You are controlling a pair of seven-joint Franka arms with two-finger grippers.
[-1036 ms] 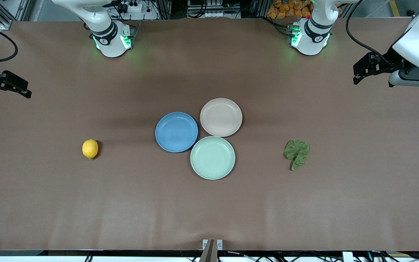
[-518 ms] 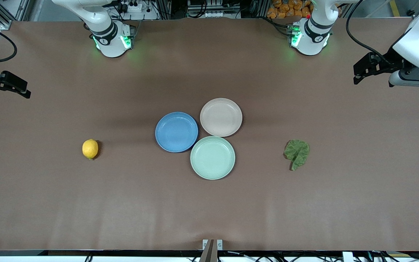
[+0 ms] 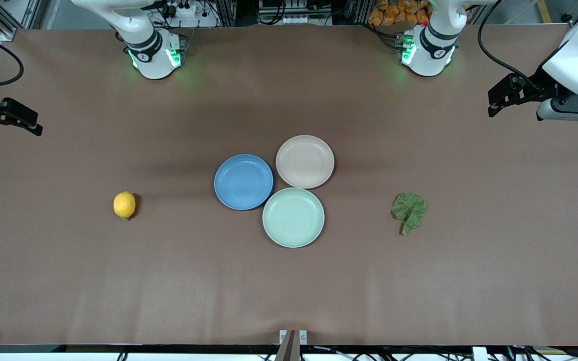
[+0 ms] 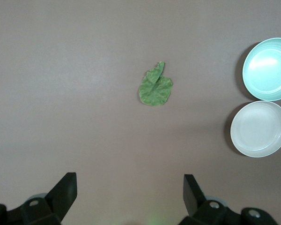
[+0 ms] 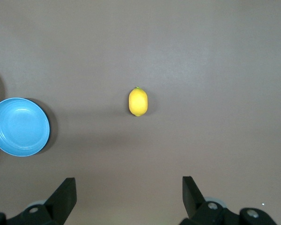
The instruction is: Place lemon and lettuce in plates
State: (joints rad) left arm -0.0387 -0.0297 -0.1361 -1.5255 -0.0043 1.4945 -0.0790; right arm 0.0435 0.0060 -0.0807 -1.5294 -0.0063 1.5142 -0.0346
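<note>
The lemon point(image 3: 124, 205) lies on the brown table toward the right arm's end; it also shows in the right wrist view point(image 5: 138, 101). The lettuce point(image 3: 410, 211) lies flat toward the left arm's end, and shows in the left wrist view point(image 4: 155, 87). The blue plate point(image 3: 243, 181) and the beige-pink plate point(image 3: 305, 161) sit close together at mid-table, both bare. My left gripper point(image 4: 129, 190) is open and empty, high over the table's left-arm end point(image 3: 499, 98). My right gripper point(image 5: 129, 190) is open and empty, high over the right-arm end point(image 3: 10, 118).
A pale mint-green plate point(image 3: 293, 217) touches both other plates on the side nearer the front camera. The two arm bases point(image 3: 154, 50) point(image 3: 425, 47) stand along the table's edge farthest from the camera.
Nothing has moved.
</note>
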